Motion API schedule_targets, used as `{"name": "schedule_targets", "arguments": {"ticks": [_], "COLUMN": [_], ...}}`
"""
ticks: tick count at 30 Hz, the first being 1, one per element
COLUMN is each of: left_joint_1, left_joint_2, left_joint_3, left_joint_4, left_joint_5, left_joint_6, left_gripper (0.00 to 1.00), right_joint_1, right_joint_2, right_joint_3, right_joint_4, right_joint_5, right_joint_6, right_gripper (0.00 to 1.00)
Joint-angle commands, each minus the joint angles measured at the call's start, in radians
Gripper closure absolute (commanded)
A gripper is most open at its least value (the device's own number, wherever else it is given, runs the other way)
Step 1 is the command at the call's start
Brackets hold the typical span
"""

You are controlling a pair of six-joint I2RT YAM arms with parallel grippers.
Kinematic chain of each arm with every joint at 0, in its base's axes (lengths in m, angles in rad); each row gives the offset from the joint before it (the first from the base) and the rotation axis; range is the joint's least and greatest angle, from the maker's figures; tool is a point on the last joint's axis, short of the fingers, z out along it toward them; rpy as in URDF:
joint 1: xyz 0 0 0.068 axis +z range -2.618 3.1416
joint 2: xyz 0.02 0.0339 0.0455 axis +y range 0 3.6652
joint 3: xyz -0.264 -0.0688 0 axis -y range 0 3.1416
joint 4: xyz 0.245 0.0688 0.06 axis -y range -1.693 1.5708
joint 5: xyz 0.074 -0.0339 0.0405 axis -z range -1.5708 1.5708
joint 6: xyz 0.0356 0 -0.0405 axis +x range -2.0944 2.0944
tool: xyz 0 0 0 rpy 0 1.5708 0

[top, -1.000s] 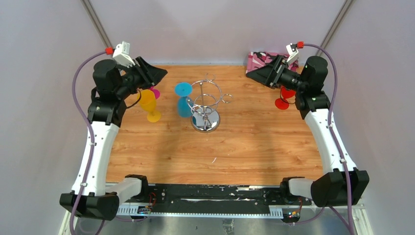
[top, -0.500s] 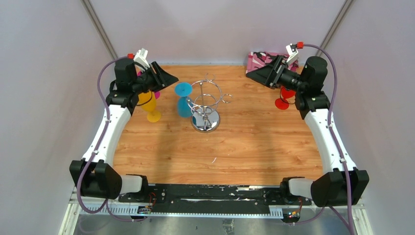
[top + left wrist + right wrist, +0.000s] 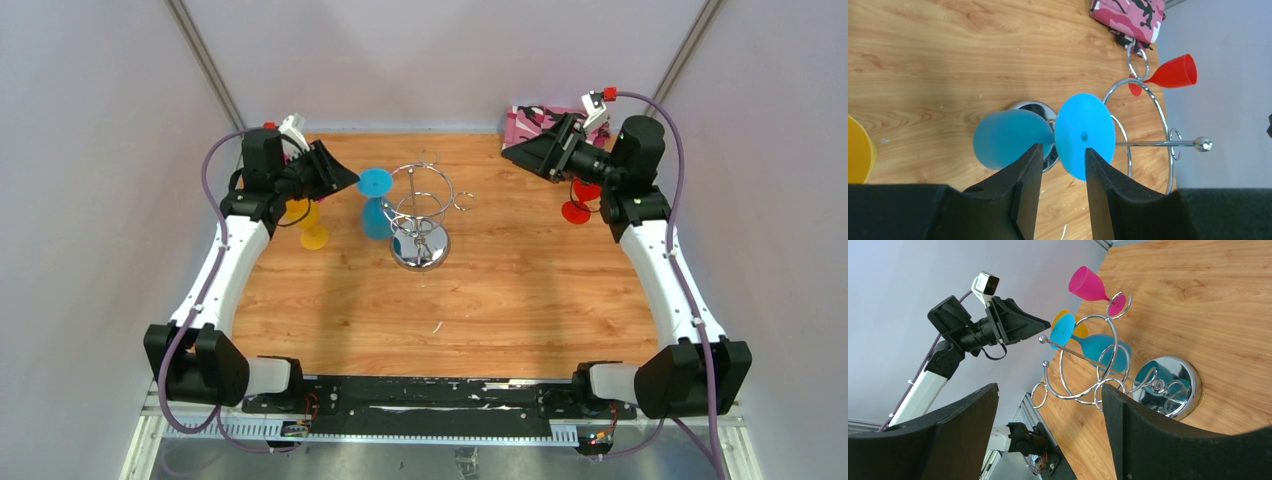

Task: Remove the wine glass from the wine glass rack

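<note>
The pink glass (image 3: 1088, 284), masked by the left arm (image 3: 225, 270) from above, is shown plainly only in the right wrist view. Four glasses and one wine glass rack (image 3: 421, 250) are counted. The blue wine glass (image 3: 1008, 137) is hung inverted on the rack, while the yellow glass (image 3: 311, 235) and red glass (image 3: 577, 208) are stood on the surface (image 3: 520, 300). The left tool (image 3: 1063, 149) is held spread near the blue foot. The right tool (image 3: 1049, 387) is spread wide, with nothing gripped.

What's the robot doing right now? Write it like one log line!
left gripper open, facing blue wine glass | glass hanging on wine glass rack | right gripper open, empty
</note>
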Motion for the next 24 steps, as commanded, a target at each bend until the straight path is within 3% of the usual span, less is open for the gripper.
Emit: {"name": "schedule_targets", "arguments": {"ticks": [1, 24], "left_joint_1": [0.004, 0.004], "left_joint_2": [0.019, 0.018], "left_joint_3": [-0.052, -0.067], "left_joint_4": [0.043, 0.102], "left_joint_5": [0.043, 0.084], "left_joint_6": [-0.009, -0.044], "left_gripper": [0.59, 0.67], "right_joint_1": [-0.015, -0.015], "right_joint_2": [0.003, 0.011], "right_joint_3": [-0.013, -0.018], "right_joint_4": [0.031, 0.046], "right_joint_5": [-0.023, -0.025], "right_joint_6": [0.016, 0.032], "right_gripper": [0.2, 0.2]}}
